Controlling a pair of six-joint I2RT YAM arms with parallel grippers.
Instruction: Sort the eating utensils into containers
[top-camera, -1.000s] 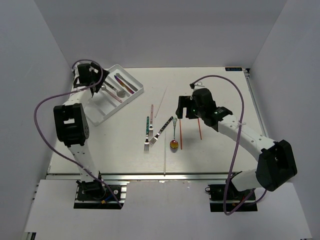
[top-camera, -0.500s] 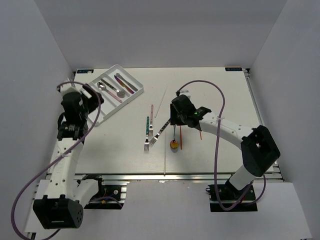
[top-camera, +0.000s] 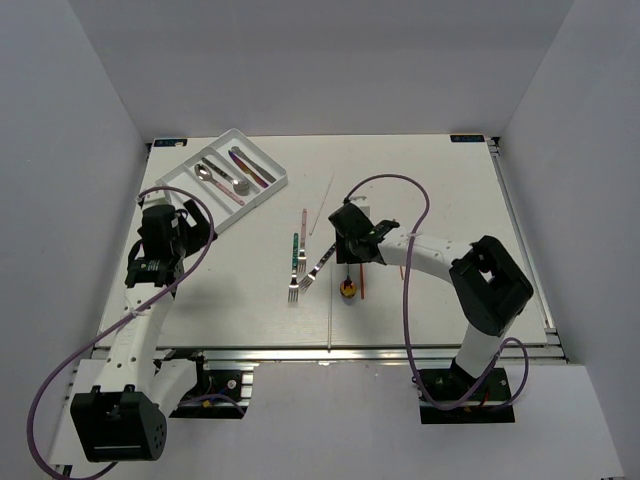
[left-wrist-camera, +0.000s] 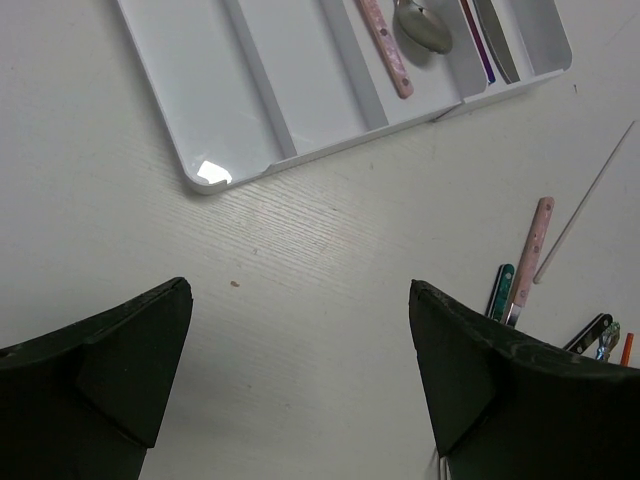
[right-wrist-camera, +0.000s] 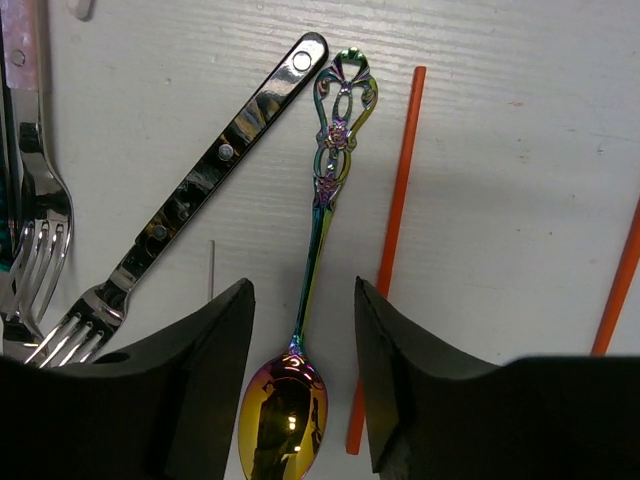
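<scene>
The white tray (top-camera: 190, 214) lies at the far left and holds a pink-handled piece (left-wrist-camera: 383, 45), a silver spoon (left-wrist-camera: 422, 25) and a purple knife (left-wrist-camera: 495, 40). My left gripper (top-camera: 188, 226) is open and empty over bare table just near of the tray (left-wrist-camera: 250, 110). At mid-table lie two forks (top-camera: 297, 266), a black-handled fork (right-wrist-camera: 220, 155), an iridescent gold-bowled spoon (right-wrist-camera: 318, 215) and two red sticks (right-wrist-camera: 395, 220). My right gripper (right-wrist-camera: 303, 330) is closing, low over the spoon (top-camera: 347, 288), one finger on each side of its stem.
A thin white stick (top-camera: 322, 205) lies far of the forks, and another (top-camera: 330, 318) lies near the front edge. The second red stick (right-wrist-camera: 620, 280) lies right of my right gripper. Grey walls close in the table on three sides.
My left arm has pulled back from over the tray towards the near left. My right gripper has moved left and now straddles the iridescent spoon.
</scene>
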